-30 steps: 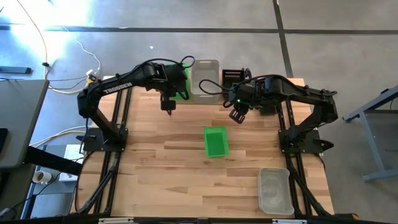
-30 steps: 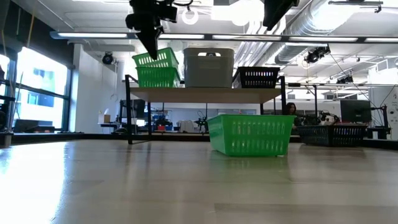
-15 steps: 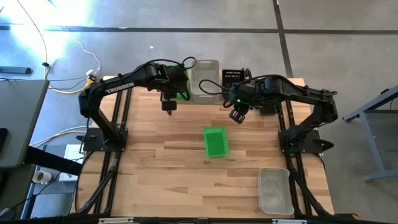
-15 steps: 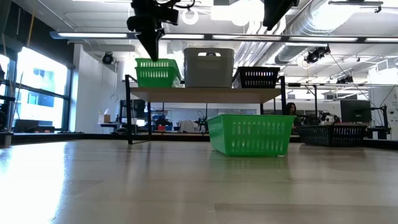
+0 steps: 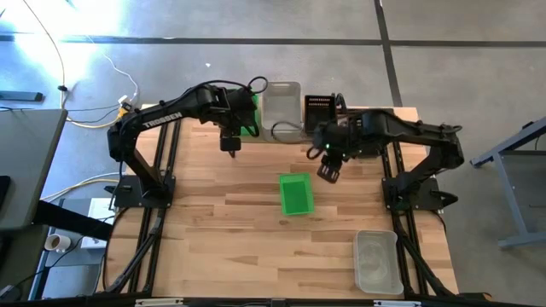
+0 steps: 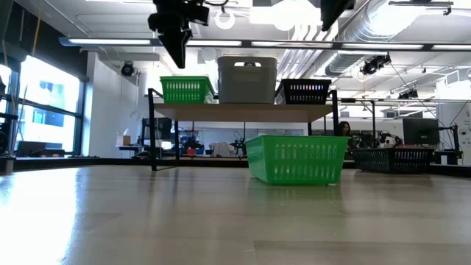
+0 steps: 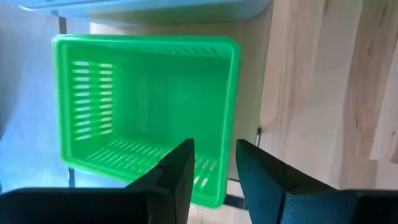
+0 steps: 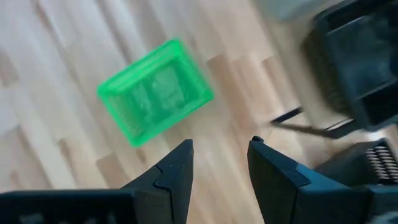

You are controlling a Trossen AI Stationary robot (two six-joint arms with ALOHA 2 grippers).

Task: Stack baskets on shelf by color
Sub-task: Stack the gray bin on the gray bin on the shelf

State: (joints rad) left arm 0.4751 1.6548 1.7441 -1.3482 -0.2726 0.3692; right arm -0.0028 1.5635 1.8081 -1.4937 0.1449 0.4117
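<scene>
A green basket (image 7: pixel 146 112) sits level on the shelf (image 6: pixel 243 111) at its left end, beside a whitish-grey basket (image 6: pixel 247 79) and a black basket (image 6: pixel 303 91). My left gripper (image 7: pixel 214 168) hangs open just above the green basket's near rim, clear of it in the low view (image 6: pixel 178 55). Another green basket (image 5: pixel 296 194) rests on its base at the middle of the table. My right gripper (image 8: pixel 221 155) is open in the air, above and to the far right of that basket (image 8: pixel 155 99); in the high view it (image 5: pixel 328 173) is right of centre.
A whitish-grey basket (image 5: pixel 377 260) lies on the table near its near right corner. The shelf's thin black legs (image 6: pixel 153 140) stand at the table's far edge. Bare wood (image 5: pixel 213 230) lies left of and before the middle green basket.
My left gripper has opened and let go of the green basket. That basket was tilted up on the green one below and has dropped level into it. My right gripper has tipped toward the near edge, closer to the green basket on the table.
</scene>
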